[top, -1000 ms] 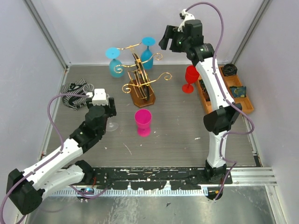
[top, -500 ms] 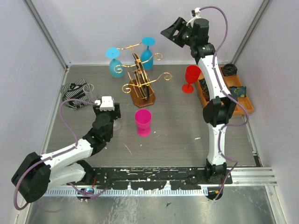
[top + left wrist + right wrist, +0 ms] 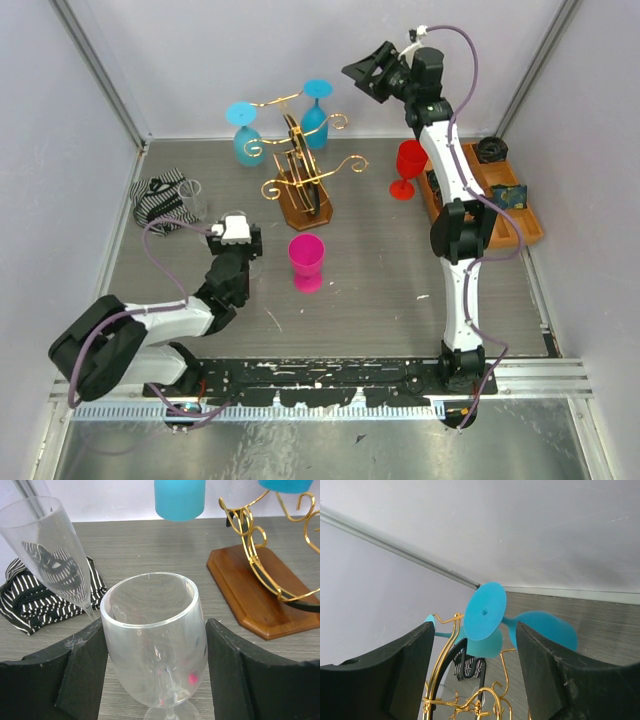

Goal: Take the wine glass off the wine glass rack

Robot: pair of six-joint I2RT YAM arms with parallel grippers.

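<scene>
The wine glass rack, gold wire on a brown wooden base, stands at the back centre. Two blue wine glasses hang on it upside down, one on the left and one on the right. My right gripper is open and empty, high up to the right of the right-hand blue glass; that glass's round foot shows between its fingers. My left gripper is closed, low over the table, its fingers holding the bowl of a clear wine glass that stands upright.
A pink cup stands in front of the rack base. A red wine glass stands beside an orange tray at the right. A striped cloth and a clear flute are at the left.
My left arm has folded down and back, its gripper still holding the clear glass. My right gripper has moved and turned toward the rack's top.
</scene>
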